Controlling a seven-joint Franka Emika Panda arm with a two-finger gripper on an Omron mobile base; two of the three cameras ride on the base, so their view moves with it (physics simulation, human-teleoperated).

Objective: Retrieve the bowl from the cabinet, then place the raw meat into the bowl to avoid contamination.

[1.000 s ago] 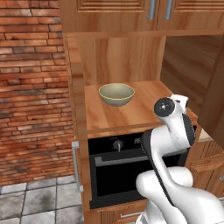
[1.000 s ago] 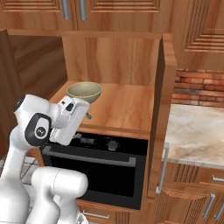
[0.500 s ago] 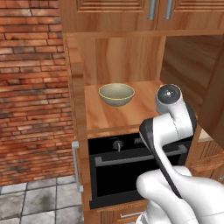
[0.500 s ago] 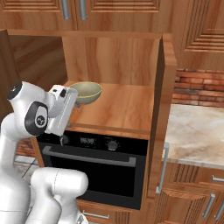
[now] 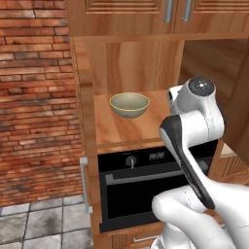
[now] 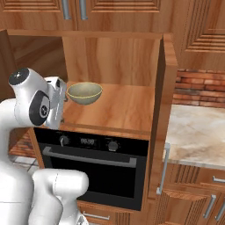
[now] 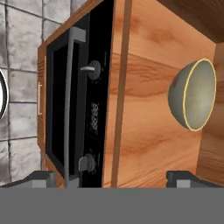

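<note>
Bowl (image 5: 129, 105) upright on open cabinet (image 5: 146, 63) shelf above black oven (image 5: 146, 189), gripper (image 7: 116, 177) apparently spread, empty, short of it.

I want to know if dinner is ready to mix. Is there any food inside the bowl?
No, the bowl sits open on the cabinet shelf and its pale inside is bare in the left base view.

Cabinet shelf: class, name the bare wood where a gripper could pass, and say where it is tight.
The shelf is bare between the bowl and the right cabinet wall, and along the front edge above the oven. It is tight at the left, where the bowl sits near the left wall.
</note>
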